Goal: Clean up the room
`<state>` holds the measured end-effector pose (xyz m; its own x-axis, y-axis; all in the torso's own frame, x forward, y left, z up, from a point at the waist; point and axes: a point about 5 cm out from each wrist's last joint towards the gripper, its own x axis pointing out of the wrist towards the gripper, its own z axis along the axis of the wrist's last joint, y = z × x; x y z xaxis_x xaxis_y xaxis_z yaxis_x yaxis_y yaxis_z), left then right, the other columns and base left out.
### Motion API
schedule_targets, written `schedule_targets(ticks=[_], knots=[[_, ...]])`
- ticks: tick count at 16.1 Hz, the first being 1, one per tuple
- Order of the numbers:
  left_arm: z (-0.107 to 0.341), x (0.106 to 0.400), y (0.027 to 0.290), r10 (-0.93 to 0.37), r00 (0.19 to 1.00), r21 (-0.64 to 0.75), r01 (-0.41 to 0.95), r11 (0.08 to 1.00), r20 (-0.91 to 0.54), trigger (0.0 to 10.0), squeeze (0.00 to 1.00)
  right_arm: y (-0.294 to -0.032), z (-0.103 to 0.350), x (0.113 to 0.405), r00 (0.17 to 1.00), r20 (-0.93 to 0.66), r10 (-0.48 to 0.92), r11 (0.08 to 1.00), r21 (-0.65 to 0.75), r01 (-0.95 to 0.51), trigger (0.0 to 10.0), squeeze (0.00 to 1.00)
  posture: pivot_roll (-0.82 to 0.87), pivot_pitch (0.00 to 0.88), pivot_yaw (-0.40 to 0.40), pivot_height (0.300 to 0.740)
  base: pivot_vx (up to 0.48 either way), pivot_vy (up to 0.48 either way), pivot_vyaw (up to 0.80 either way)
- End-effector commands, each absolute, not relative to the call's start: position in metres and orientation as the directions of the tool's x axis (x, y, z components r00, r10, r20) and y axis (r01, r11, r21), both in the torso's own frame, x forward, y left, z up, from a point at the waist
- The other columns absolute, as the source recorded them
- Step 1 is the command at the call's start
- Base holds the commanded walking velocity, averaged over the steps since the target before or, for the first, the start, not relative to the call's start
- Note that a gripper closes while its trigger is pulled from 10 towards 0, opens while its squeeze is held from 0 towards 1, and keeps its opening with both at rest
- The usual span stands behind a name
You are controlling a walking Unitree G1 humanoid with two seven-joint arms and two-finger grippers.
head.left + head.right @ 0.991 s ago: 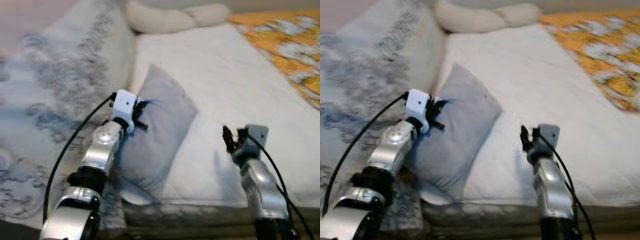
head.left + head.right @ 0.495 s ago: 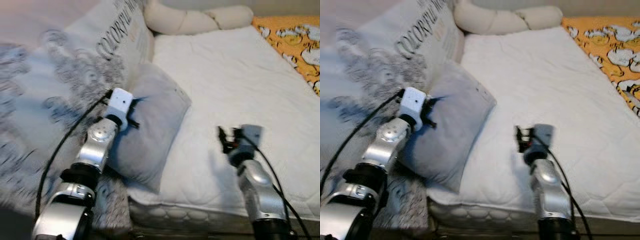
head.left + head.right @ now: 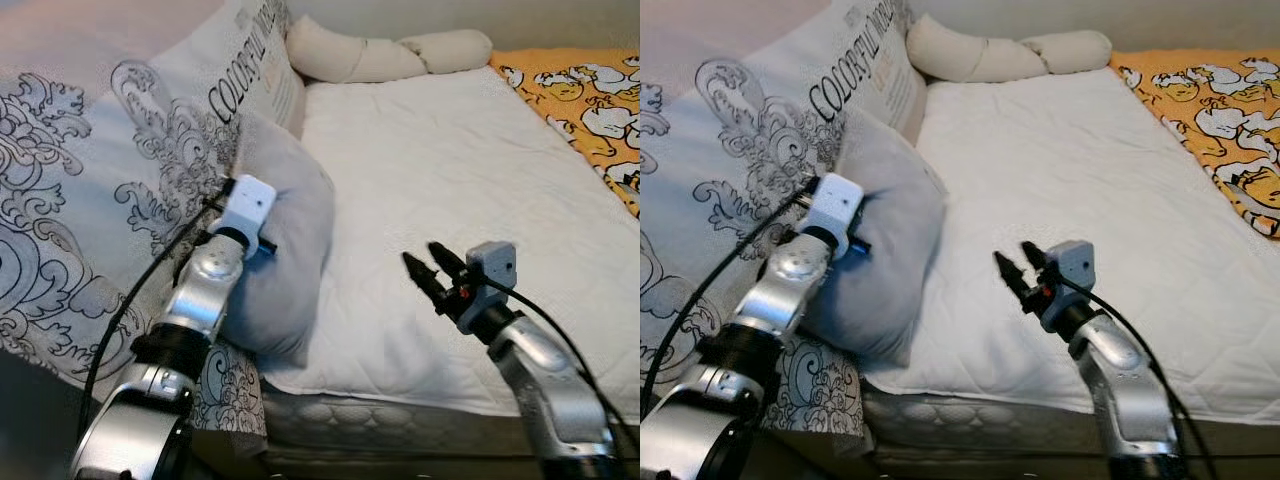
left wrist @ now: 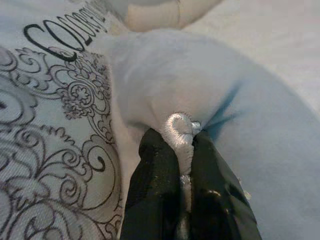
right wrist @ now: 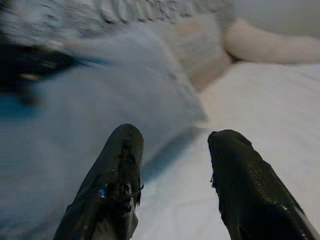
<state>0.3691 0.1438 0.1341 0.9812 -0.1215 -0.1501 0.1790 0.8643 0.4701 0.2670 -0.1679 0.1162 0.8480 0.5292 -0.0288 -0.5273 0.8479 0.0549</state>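
Holding a pinch of grey pillow (image 3: 285, 250), your left gripper (image 3: 262, 243) shows in the head views at the bed's (image 3: 470, 180) left edge, the pillow propped against the patterned duvet (image 3: 110, 210); lift before you carry so it clears the mattress corner. Left wrist view: both fingers (image 4: 155, 185) clamp one small fold of fabric, a thin hold, so move slowly. Right wrist view: right gripper (image 5: 172, 150) hovers spread and empty over the sheet, facing the pillow; bring it under as support.
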Motion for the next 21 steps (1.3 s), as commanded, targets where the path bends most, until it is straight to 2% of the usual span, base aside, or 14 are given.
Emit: schedule_targets(ticks=[1,3,5,6,7,8,10,13,15,16,17,18,19,21], knots=[[0.141,0.374,0.155,-0.068,0.988,0.513,0.130,0.848,-0.137,10.0,0.00,-0.162,0.117,0.264,0.818,-0.030,0.575,0.817,0.067,-0.572,10.0,0.00,-0.07,0.000,0.141,0.740,0.000,0.000,0.00],[0.133,0.375,0.164,-0.011,0.983,0.543,0.110,0.833,-0.182,10.0,0.00,-0.163,0.116,0.259,0.796,-0.037,0.604,0.797,0.066,-0.601,10.0,0.00,-0.08,0.000,0.155,0.740,0.000,0.000,0.00],[0.130,0.376,0.170,0.020,0.975,0.486,0.093,0.869,-0.223,10.0,0.00,-0.163,0.114,0.253,0.767,-0.059,0.639,0.769,0.069,-0.636,10.0,0.00,-0.09,0.000,0.164,0.740,0.000,0.000,0.00],[0.133,0.377,0.169,0.003,0.978,0.440,0.091,0.893,-0.208,10.0,1.00,-0.164,0.113,0.249,0.754,-0.090,0.651,0.759,0.053,-0.649,10.0,0.00,-0.09,0.000,0.169,0.740,0.000,0.000,0.00],[0.135,0.378,0.170,0.004,0.981,0.435,0.082,0.897,-0.192,10.0,1.00,-0.165,0.113,0.249,0.759,-0.094,0.645,0.764,0.050,-0.643,10.0,0.00,-0.09,0.000,0.170,0.740,0.000,0.000,0.00],[0.142,0.380,0.165,-0.049,0.986,0.348,0.101,0.932,-0.156,10.0,1.00,-0.168,0.114,0.251,0.783,-0.081,0.617,0.786,0.026,-0.617,10.0,0.00,-0.09,0.000,0.172,0.740,0.000,0.000,0.00],[0.149,0.380,0.162,-0.085,0.991,0.301,0.113,0.947,-0.107,10.0,1.00,-0.170,0.115,0.252,0.798,-0.072,0.599,0.800,0.012,-0.600,10.0,0.00,-0.09,0.000,0.172,0.740,0.000,0.000,0.00],[0.156,0.372,0.157,-0.182,0.983,0.310,0.168,0.936,0.017,10.0,1.00,-0.172,0.111,0.252,0.821,-0.075,0.566,0.824,0.010,-0.567,10.0,0.00,-0.09,0.000,0.182,0.740,0.000,0.000,0.00],[0.170,0.364,0.151,-0.276,0.952,0.370,0.210,0.905,0.136,10.0,1.00,-0.173,0.108,0.253,0.845,-0.053,0.532,0.847,0.041,-0.530,10.0,0.00,-0.06,0.000,0.158,0.740,0.000,0.000,0.00],[0.177,0.358,0.149,-0.324,0.930,0.379,0.240,0.894,0.176,10.0,1.00,-0.174,0.102,0.253,0.876,-0.048,0.480,0.876,0.080,-0.475,10.0,0.22,-0.04,0.000,0.144,0.740,0.000,0.000,0.00],[0.178,0.357,0.149,-0.324,0.927,0.374,0.238,0.896,0.187,10.0,1.00,-0.174,0.101,0.253,0.886,-0.045,0.461,0.885,0.092,-0.456,10.0,0.30,-0.04,0.000,0.140,0.740,0.000,0.000,0.00],[0.175,0.352,0.154,-0.311,0.938,0.342,0.245,0.907,0.153,10.0,1.00,-0.176,0.100,0.256,0.918,-0.023,0.397,0.910,0.144,-0.390,10.0,1.00,-0.04,0.000,0.131,0.740,0.000,0.000,0.00],[0.174,0.345,0.158,-0.301,0.939,0.290,0.246,0.925,0.165,10.0,1.00,-0.175,0.104,0.259,0.934,0.013,0.358,0.914,0.197,-0.353,10.0,1.00,-0.04,0.000,0.133,0.740,0.000,0.000,0.00],[0.173,0.334,0.160,-0.308,0.933,0.174,0.277,0.945,0.188,10.0,1.00,-0.169,0.107,0.260,0.933,0.039,0.357,0.913,0.196,-0.357,10.0,1.00,-0.05,0.000,0.145,0.740,0.000,0.000,0.00]])
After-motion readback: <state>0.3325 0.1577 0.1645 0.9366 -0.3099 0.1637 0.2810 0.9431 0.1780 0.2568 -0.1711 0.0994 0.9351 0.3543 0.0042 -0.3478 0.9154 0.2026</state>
